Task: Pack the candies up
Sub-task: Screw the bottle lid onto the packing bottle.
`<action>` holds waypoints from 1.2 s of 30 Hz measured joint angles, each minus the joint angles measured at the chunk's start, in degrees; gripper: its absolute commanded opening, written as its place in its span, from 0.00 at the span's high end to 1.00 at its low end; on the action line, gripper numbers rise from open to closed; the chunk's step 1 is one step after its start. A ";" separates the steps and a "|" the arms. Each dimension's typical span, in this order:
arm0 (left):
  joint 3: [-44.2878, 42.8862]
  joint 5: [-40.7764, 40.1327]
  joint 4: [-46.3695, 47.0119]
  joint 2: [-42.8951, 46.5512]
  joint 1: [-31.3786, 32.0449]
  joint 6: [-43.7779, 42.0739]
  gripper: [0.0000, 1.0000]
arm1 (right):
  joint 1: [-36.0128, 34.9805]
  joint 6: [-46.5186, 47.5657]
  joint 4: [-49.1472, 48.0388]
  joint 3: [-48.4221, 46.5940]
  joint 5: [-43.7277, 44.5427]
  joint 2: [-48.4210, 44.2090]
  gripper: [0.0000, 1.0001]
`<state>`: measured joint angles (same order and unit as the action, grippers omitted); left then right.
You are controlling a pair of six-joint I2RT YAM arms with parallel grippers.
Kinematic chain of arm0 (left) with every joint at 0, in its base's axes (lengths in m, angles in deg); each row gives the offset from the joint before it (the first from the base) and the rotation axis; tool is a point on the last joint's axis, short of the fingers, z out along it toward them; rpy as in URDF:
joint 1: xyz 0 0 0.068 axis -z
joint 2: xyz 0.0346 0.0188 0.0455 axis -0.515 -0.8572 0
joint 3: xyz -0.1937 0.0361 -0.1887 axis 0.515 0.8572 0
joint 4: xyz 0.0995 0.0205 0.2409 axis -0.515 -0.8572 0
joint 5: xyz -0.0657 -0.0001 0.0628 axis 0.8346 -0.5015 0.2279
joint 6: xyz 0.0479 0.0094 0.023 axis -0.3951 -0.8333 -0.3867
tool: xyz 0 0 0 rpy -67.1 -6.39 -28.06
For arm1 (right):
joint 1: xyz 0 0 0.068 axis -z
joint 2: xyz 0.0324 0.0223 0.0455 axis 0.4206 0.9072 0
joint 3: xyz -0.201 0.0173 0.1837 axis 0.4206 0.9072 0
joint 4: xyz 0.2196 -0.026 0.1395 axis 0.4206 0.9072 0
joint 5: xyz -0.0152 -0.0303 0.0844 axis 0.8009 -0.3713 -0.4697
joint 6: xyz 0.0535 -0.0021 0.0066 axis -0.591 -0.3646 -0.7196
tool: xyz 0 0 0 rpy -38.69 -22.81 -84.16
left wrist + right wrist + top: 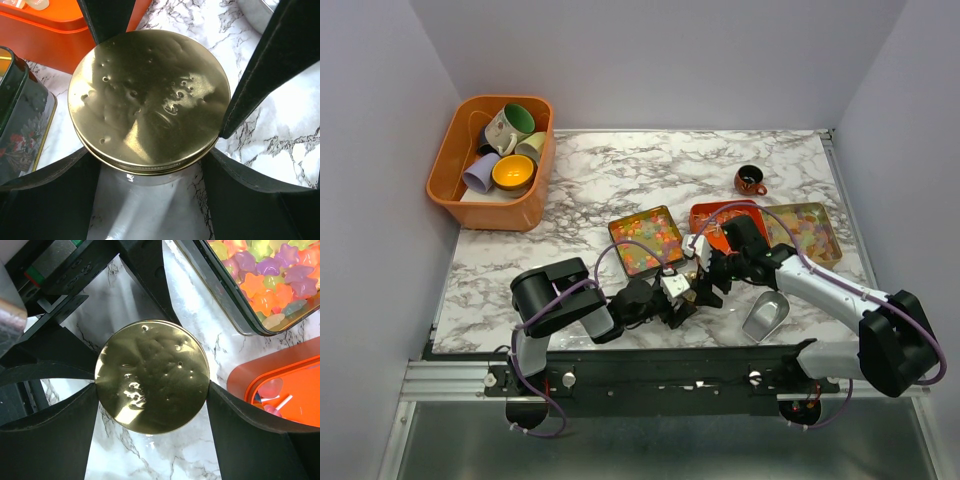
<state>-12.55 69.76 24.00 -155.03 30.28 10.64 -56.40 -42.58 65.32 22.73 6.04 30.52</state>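
The candies (pixel 265 280) are small, translucent, star-shaped sweets in orange, purple, pink and yellow. They lie heaped in a dark-rimmed rectangular tin (pixel 222 290) just beyond the grippers, and a second gold tin (pixel 832 238) further to the right holds more. We judge each one to be very light, glossy and likely slippery, and too small for wide fingers to pinch one at a time. They should go more easily in bulk, and the open steel scoop (pixel 767 315) lying on the marble bench (pixel 620 170) looks like the tool for it.

Nearer us, both arms meet over a clear glass jar (pixel 145 200) capped by a dimpled round gold lid (pixel 152 375). The right gripper (pixel 152 384) is clenched wide across the rim of the lid. The left gripper (pixel 148 150) clasps the jar just under it, as far as we can see. Smooth metal on glass suggests a firm, level hold — the jar is the breakable part.

The lid hides the jar's inside, so we cannot tell whether it holds any sweets. From above, the two grippers cover most of the jar. The tin is cut off at the frame's edge, and the shallow orange tray (pixel 245 377) shows only a corner with a few wrapped pieces.
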 measured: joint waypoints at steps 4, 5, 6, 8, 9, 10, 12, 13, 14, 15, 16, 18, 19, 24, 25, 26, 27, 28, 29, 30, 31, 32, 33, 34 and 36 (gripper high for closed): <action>-0.07 0.04 -0.61 0.00 0.00 -0.02 0.37 | 0.09 -0.04 -0.09 -0.04 -0.04 0.00 0.24; -0.11 0.13 -0.83 0.02 0.00 -0.02 0.18 | 0.13 -0.04 -0.07 -0.09 -0.07 0.00 0.24; -0.11 0.20 -1.03 0.13 -0.02 0.04 0.01 | 0.15 -0.04 -0.02 -0.15 -0.07 0.00 0.23; -0.11 0.24 -1.33 0.39 -0.09 0.31 0.01 | 0.17 -0.11 0.33 -0.63 -0.07 0.22 0.22; -0.07 0.09 -1.66 0.76 -0.17 0.26 0.01 | 0.26 -0.59 0.48 -0.96 -0.07 0.42 0.20; -0.07 0.33 -2.03 1.14 -0.17 0.26 0.01 | 0.44 -1.44 0.37 -1.42 0.44 0.79 0.19; 0.02 0.20 -4.15 2.43 -0.02 0.02 0.01 | 0.48 -2.45 0.59 -2.36 0.66 1.66 0.15; 0.37 0.20 -5.25 3.41 -0.02 0.00 0.01 | 0.44 -2.64 0.66 -2.60 0.83 1.90 0.14; 0.98 0.26 -6.64 4.74 0.00 0.00 0.01 | 0.42 -2.84 0.70 -2.78 0.96 2.05 0.13; 1.81 0.46 -8.37 6.51 0.04 0.26 0.01 | 0.39 -2.82 0.61 -2.89 1.31 2.21 0.11; 2.60 0.66 -9.60 7.89 0.15 0.55 0.01 | 0.42 -2.82 0.50 -3.04 1.77 2.34 0.10; 4.52 1.18 -13.27 12.04 0.59 1.01 0.01 | 0.42 -2.78 0.46 -3.39 2.71 2.58 0.07; 5.16 1.49 -14.84 13.64 0.66 1.11 0.01 | 0.42 -2.67 0.52 -3.61 3.30 2.64 0.06; 6.21 2.23 -22.82 22.16 0.72 1.11 0.01 | 0.52 -1.77 3.61 -4.81 4.28 2.62 0.00; 6.21 2.32 -23.85 23.41 0.72 1.11 0.01 | 0.52 -1.31 4.50 -4.98 4.31 2.51 0.00; 6.21 2.47 -24.74 24.76 0.72 1.16 0.01 | 0.52 -0.83 5.62 -5.18 4.31 2.27 0.00; 6.21 2.67 -25.99 26.36 0.72 1.29 0.01 | 0.59 -0.52 6.67 -5.33 4.31 1.92 0.00; 6.19 2.73 -26.58 27.32 0.72 1.36 0.01 | 0.63 0.09 8.04 -5.46 4.37 1.18 0.00; 6.14 2.86 -27.28 28.02 0.72 1.49 0.01 | 0.63 0.39 8.83 -5.57 4.44 0.68 0.00; 6.10 2.91 -28.09 28.81 0.66 1.60 0.01 | 0.63 0.68 9.68 -5.75 4.50 0.13 0.00; 6.10 2.95 -29.22 29.79 0.37 1.88 0.01 | 0.63 0.94 10.54 -5.99 4.52 -0.35 0.00; 6.10 2.95 -29.92 30.34 0.15 1.99 0.01 | 0.63 1.14 11.56 -6.47 4.55 -0.76 0.00; 6.03 2.95 -31.06 31.12 -0.17 2.10 0.01 | 0.63 1.16 12.09 -6.84 4.52 -1.03 0.00; 5.95 3.08 -32.57 32.13 -0.70 2.14 0.01 | 0.63 1.09 13.14 -7.58 4.52 -1.40 0.00; 5.07 3.10 -35.89 34.23 -2.01 2.14 0.01 | 0.76 0.83 14.32 -8.66 4.52 -1.95 0.00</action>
<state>-7.48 72.86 -11.88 -120.81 28.27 12.78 -55.64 -41.75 79.63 14.07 10.57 28.58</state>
